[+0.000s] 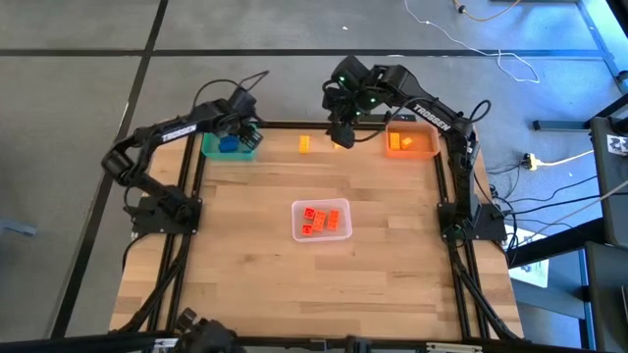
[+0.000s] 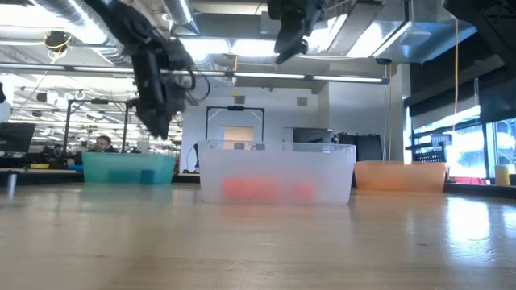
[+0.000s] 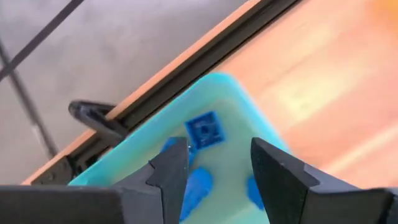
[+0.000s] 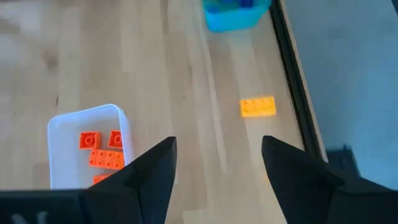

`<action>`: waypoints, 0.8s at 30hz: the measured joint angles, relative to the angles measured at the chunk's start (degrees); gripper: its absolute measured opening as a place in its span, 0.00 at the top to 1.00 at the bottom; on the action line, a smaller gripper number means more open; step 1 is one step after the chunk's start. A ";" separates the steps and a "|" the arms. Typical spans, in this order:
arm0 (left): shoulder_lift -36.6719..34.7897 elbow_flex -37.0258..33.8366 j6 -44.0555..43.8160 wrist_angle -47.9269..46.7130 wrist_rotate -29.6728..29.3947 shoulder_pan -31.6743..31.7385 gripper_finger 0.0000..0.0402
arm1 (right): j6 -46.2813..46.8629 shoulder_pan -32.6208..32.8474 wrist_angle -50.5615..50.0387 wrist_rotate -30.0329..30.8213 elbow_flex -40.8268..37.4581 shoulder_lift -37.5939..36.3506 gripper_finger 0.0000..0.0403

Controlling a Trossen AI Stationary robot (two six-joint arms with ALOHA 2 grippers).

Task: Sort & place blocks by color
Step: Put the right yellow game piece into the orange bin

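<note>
- On my left, the left gripper (image 1: pixel 238 127) hangs over the teal bin (image 1: pixel 210 149) at the counter's (image 1: pixel 392 284) far left edge. In the left wrist view its fingers (image 3: pixel 169 171) stand apart with nothing between them.
- Inside the teal bin I see blue blocks (image 3: pixel 206 130); one square one lies upside down, and others sit partly hidden behind the fingers.
- In the low view the left arm comes down above the teal bin (image 2: pixel 129 167), clear of its rim.
- Further right, a yellow-orange block (image 1: pixel 304 144) lies on the bare wood near the far edge, between the teal bin and the right gripper, and a second is partly hidden by that gripper. The right wrist view shows the first as a flat oblong brick (image 4: pixel 258 106) beside the black frame rail.
- At the middle of the counter sits the clear bin (image 1: pixel 297 233), holding several red-orange blocks (image 1: pixel 322 220). The right wrist view shows them bunched in the clear bin (image 4: pixel 84 118).
- The right gripper (image 1: pixel 341 132) hovers above the far edge, just right of the first block and left of the orange bin. Its fingers (image 4: pixel 155 168) are spread wide and empty.
- At far right the orange bin (image 1: pixel 428 152) holds orange blocks (image 1: pixel 398 143) against its left side.
</note>
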 joint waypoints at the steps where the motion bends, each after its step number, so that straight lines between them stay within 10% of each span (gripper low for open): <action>1: -1.56 0.18 0.01 -0.65 1.11 -0.34 0.59 | 2.50 -0.07 -0.23 1.94 -0.06 0.00 0.41; 6: -10.42 0.24 0.01 -2.52 8.20 -2.28 0.59 | 17.72 -1.59 -0.64 12.99 -0.06 1.26 0.41; 13: -20.35 0.24 0.03 -2.85 10.21 -3.84 0.59 | 35.82 -6.40 -0.59 10.93 -0.02 5.87 0.41; 24: -26.49 0.26 -0.37 -2.58 10.01 -3.80 0.59 | 36.66 -10.60 -1.79 7.20 -0.02 16.51 0.41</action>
